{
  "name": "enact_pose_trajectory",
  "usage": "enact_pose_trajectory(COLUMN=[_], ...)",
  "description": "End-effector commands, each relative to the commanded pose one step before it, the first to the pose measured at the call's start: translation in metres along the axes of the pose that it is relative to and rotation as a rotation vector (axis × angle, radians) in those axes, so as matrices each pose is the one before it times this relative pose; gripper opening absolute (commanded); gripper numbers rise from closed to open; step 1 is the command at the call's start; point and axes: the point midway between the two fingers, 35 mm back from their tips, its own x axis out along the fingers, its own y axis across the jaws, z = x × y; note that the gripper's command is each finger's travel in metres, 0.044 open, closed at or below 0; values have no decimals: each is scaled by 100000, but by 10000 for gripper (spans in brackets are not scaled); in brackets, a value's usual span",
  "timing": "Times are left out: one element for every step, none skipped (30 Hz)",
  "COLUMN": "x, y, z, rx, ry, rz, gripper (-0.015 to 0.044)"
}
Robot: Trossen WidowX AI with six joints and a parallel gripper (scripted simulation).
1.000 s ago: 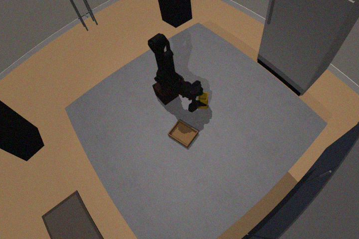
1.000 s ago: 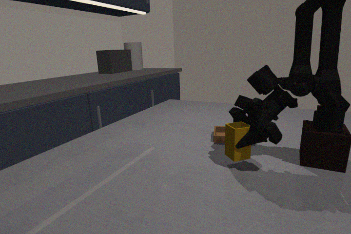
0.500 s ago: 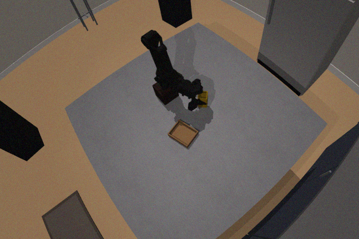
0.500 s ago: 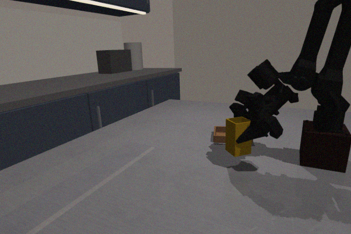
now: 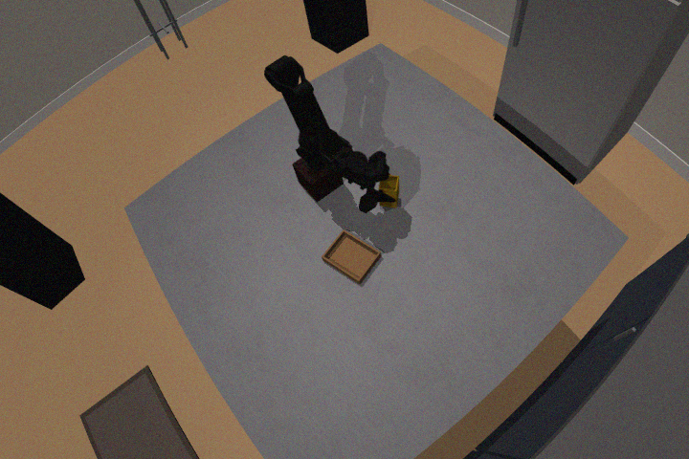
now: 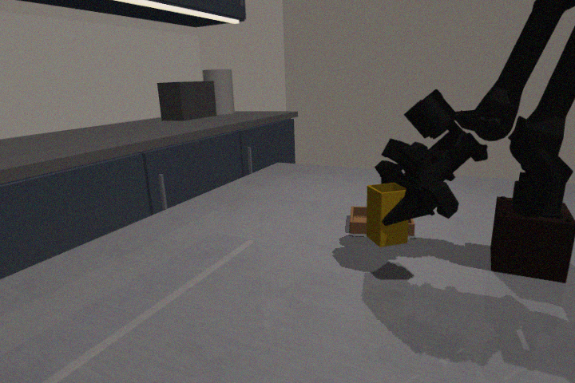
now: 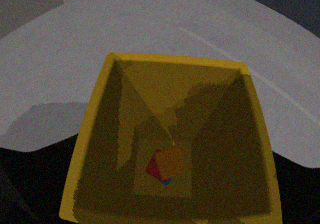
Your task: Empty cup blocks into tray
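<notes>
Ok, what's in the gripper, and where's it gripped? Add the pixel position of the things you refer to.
The gripper (image 5: 384,194) (image 6: 384,203) holds the yellow cup (image 5: 390,185) (image 6: 378,221) (image 7: 90,134) by its side walls, below the open rim; the far finger's contact is hidden.

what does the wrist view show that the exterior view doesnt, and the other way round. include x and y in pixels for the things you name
Only the wrist view: the blocks inside the cup, orange (image 7: 172,163), red (image 7: 154,168) and a bit of blue.

Only the exterior view: the tray (image 6: 358,227) behind the cup, the arm's dark base block (image 6: 532,248), and the grey counter (image 6: 93,137) with a dark box (image 6: 186,100) on it.

Both: the yellow cup (image 6: 378,212) (image 7: 177,63), with its open top showing.
</notes>
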Motion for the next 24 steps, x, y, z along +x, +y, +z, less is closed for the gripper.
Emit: enact_pose_trajectory(x=[-40,18,23,28,33,38,43,49,54,60,65,71,77,82,88,94,100,106,112,118,124,130,137,143], y=[-2364,-722,-724,-725,-727,-728,-730,-731,-732,-733,-734,-735,-736,-737,-737,-737,-738,-738,-738,-738,-737,-737,-736,-735], z=[351,51,55,60,64,69,74,78,83,88,93,98,103,107,112,118,123,128,133,138,143,148,153,158], rx=[6187,2026,2034,2041,2048,2054,2062,2068,2074,2080,2086,2091,2096,2101,2106,2109,2114,2118,2122,2125,2128,2131,2134,2136], ry=[252,236,214,191,169,146,124,102,79,57,35,13,-9,-31,-54,-76,-98,-120,-142,-164,-186,-208,-231,-253], rz=[-9030,-2802,-2803,-2805,-2806,-2806,-2808,-2809,-2810,-2810,-2811,-2811,-2811,-2811,-2811,-2810,-2811,-2811,-2810,-2810,-2809,-2808,-2807,-2806], gripper=[0,0,0,0,0,0,0,0,0,0,0,0,0,0,0,0,0,0,0,0,0,0,0,0])
